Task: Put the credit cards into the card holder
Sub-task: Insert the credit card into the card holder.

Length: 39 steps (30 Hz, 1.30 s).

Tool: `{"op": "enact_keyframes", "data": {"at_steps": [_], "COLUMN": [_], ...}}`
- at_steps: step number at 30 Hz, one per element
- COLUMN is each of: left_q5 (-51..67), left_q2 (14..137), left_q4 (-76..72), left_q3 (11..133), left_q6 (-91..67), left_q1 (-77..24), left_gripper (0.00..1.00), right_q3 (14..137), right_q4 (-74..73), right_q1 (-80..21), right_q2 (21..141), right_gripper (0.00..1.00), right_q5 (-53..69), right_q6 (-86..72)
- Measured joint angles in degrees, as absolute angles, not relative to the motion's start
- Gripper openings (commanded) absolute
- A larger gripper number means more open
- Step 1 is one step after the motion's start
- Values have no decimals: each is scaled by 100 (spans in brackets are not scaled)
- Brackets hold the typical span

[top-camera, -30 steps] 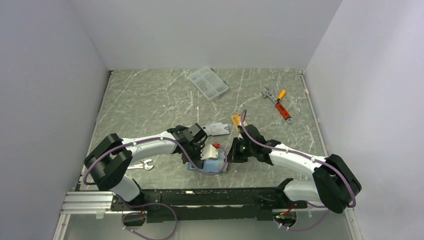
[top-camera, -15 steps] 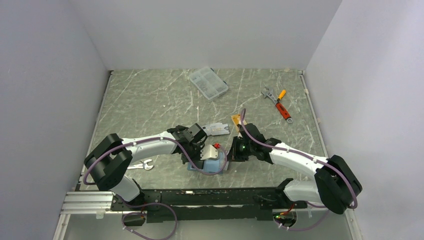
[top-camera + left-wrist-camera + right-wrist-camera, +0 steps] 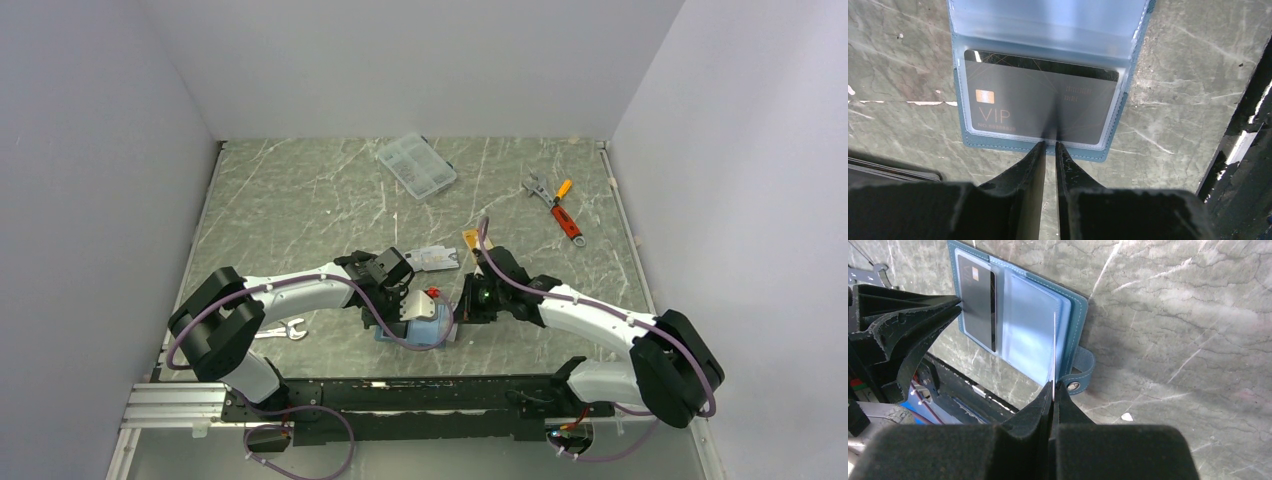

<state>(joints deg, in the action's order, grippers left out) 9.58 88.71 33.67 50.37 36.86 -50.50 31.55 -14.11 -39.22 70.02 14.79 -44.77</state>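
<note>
where the marbled table [image 3: 300, 200] bears the open teal card holder [image 3: 1079, 315] between the arms, the left gripper [image 3: 1049, 144], jaws a sliver apart, meets the holder's rim beside a dark credit card [image 3: 1038, 105] in a pocket, grip unclear, while the right gripper [image 3: 1053, 384], fully closed, pinches a thin pale card.

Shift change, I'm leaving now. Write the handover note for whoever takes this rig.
Left tool: slightly open, tips at the near edge of the dark VIP card, apparently not pinching it.
Right tool: shut on a thin pale card, holding it over the holder's end.
Card holder: lies open on the table, between the tools.
Done: VIP card sits in a sleeve.
Left: silver-grey card and orange-gold card lie beyond the arms, not yet sleeved.
</note>
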Motion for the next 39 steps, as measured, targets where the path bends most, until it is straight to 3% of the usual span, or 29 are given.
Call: {"op": "enact_keyframes", "data": {"at_steps": [39], "left_q5": [961], "left_q2": [8768], "left_q4": [3420], "left_q3": [5037], "left_q6": [3691], "left_q1": [-5050], "left_gripper": [16], "right_q3": [2980], "right_q4": [-504], "right_q1": [-4222], "right_q2": [7352], "right_gripper": [0], "right_q5": [1406], "right_q6": [-5196]}}
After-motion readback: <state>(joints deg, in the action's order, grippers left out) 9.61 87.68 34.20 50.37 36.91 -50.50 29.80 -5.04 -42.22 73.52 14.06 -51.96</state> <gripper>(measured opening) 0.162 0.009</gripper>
